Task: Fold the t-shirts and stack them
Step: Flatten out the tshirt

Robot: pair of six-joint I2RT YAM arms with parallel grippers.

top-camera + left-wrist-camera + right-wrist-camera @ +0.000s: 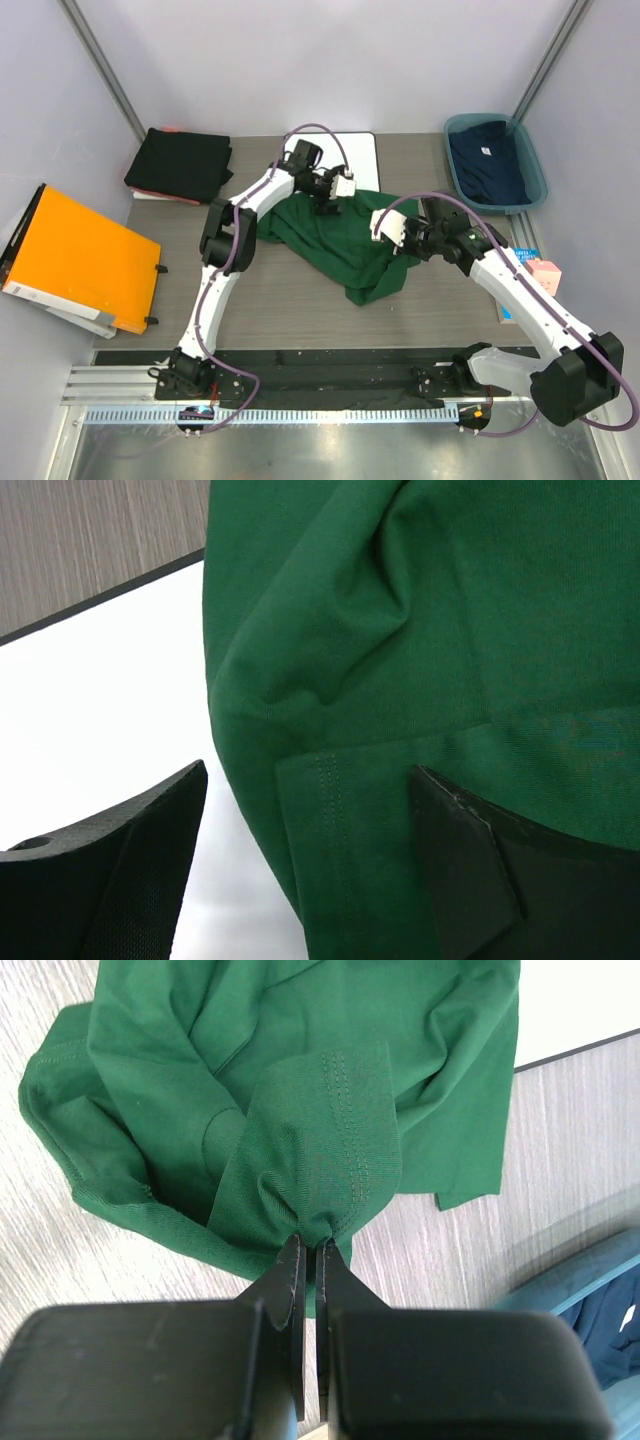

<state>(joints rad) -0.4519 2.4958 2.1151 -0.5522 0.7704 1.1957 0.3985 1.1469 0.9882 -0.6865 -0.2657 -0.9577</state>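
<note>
**Dark green t-shirt [345, 240] pinched by the right gripper [390, 232], left jaws spread**

Top view: the dark green t-shirt lies crumpled at the middle of the table [280, 290]. Its far edge lies on the white board [360, 150] at 12 o'clock. The left gripper [328, 205] sits at the shirt's 11 o'clock edge and the right gripper at its 3 o'clock side. The black folded t-shirts [180, 165] lie at the table's 10 o'clock corner. A navy t-shirt [490, 165] rests in a teal bin [535, 165] at 2 o'clock. An orange folder [85, 260] stands on the table's left edge at 9 o'clock.

Left wrist view: the jaws are released and stand wide apart. A stitched hem of green cloth lies between them over the board. One finger [120, 880], at 7 o'clock, is clear of the cloth. The other [470, 870], at 5 o'clock, is against it.

Right wrist view: the jaws are clenched on a bunched, stitched fold of the green shirt, which fans out toward 12 o'clock. The rest of the shirt is heaped on the wood. The board corner shows at 1 o'clock and the bin at 4 o'clock.
</note>
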